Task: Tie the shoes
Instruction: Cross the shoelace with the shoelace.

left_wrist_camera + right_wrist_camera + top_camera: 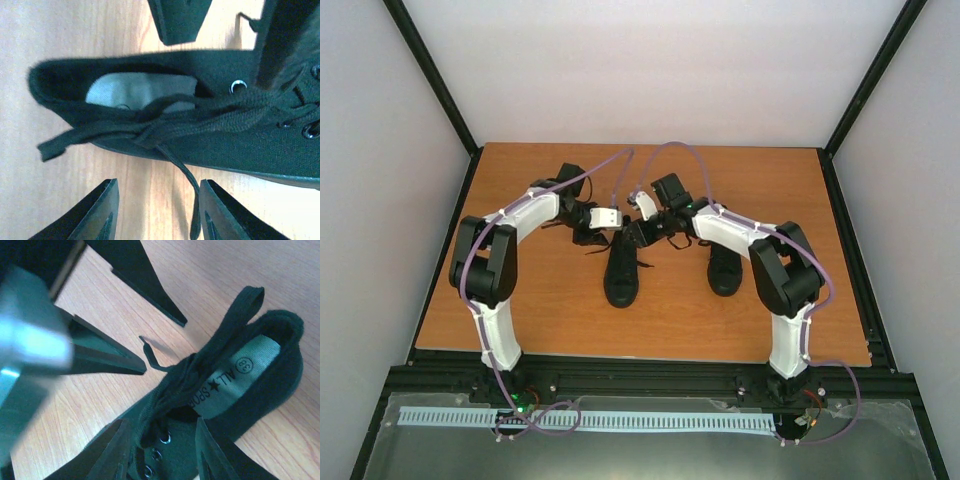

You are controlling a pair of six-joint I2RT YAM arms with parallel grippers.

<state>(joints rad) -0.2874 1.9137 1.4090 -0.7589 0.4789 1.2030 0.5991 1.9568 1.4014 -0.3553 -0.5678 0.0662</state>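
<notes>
Nearest us on the brown wooden table (520,300) point the toes of the two black canvas low-top shoes: the middle shoe (620,280) and, well apart, the right shoe (724,268). Farther back, over the middle shoe's collar, both pincers stand spread and empty. The left gripper (159,182) straddles a dangling thin black lace (180,167), and the right gripper (161,421) straddles the tongue. We judge the canvas light and soft and the laces limp, best pinched near their loose ends.

1. A wooden table (550,320) spans the enclosure floor.
2. Plain white walls stand far (650,70), left (370,200) and right (910,220).
3. Black frame posts (432,75) rise at the far corners.
4. A black rail (650,378) edges the near side, with a white slotted strip (650,423) nearer.
5. Light is even.
</notes>
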